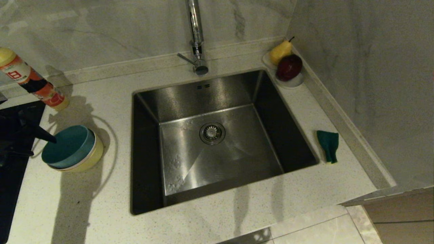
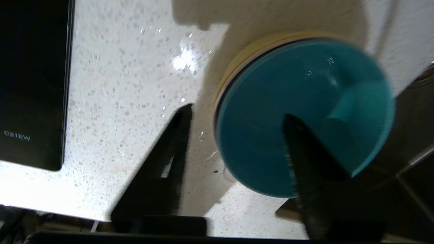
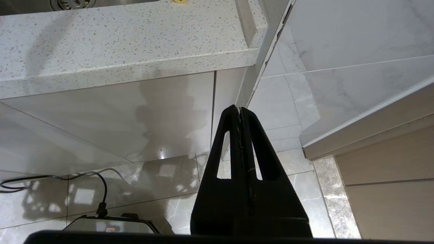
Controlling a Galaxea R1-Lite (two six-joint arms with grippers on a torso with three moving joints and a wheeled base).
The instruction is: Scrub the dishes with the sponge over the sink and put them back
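Note:
Three dishes sit nested on the counter left of the sink (image 1: pixel 145 142). The light blue bowl (image 1: pixel 67 145) (image 2: pixel 305 112) is on top, only a thin pale rim (image 2: pixel 220 96) of the second shows, and the yellow bowl (image 1: pixel 96 156) is at the bottom. My left gripper (image 2: pixel 237 112) is open and straddles the blue bowl's near rim, one finger (image 2: pixel 305 152) over its inside and the other (image 2: pixel 176 135) over the counter outside. The green sponge (image 1: pixel 328 145) lies on the counter right of the sink. My right gripper (image 3: pixel 240 109) hangs shut and empty below the counter edge.
A chrome faucet (image 1: pixel 196 40) stands behind the sink, whose drain strainer (image 1: pixel 212 133) sits mid-basin. A red-and-yellow bottle (image 1: pixel 32 83) leans at the back left. A black cooktop (image 1: pixel 13 169) borders the stack. A white dish (image 1: pixel 294 83) with a pear and an apple fills the back right corner.

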